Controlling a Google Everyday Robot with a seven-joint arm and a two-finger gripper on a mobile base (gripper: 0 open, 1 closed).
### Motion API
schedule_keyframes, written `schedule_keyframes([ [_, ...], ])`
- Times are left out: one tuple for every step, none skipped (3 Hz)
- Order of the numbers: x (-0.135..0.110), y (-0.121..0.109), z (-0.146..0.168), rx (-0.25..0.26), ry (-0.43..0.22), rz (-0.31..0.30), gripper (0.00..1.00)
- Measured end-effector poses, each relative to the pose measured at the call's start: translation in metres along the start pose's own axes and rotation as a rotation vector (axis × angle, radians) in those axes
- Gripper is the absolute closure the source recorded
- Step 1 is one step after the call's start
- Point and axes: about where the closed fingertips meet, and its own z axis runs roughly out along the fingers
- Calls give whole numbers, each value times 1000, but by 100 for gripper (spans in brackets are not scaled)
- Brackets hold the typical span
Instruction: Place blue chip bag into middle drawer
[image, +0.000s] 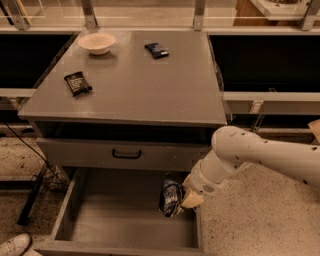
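The blue chip bag (170, 197) stands upright inside the open middle drawer (120, 220), close to its right wall and just above the floor. My gripper (186, 198) reaches down from the right on the white arm (250, 157). It is pressed against the bag's right side and shut on it. The bag hides part of the fingers. The drawer is pulled out wide below the cabinet, and the rest of its grey floor is bare.
Above the open drawer is a closed drawer front with a small black handle (126, 154). On the cabinet top (135, 95) are a white bowl (97, 42), a small black packet (77, 83) and a dark-blue bar wrapper (156, 49). A shoe (15, 245) and cables (32, 195) lie at the left.
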Motion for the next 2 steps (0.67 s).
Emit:
schedule_keyframes([
  [16, -3, 28, -45, -12, 23, 100],
  [30, -3, 49, -88, -8, 39, 100],
])
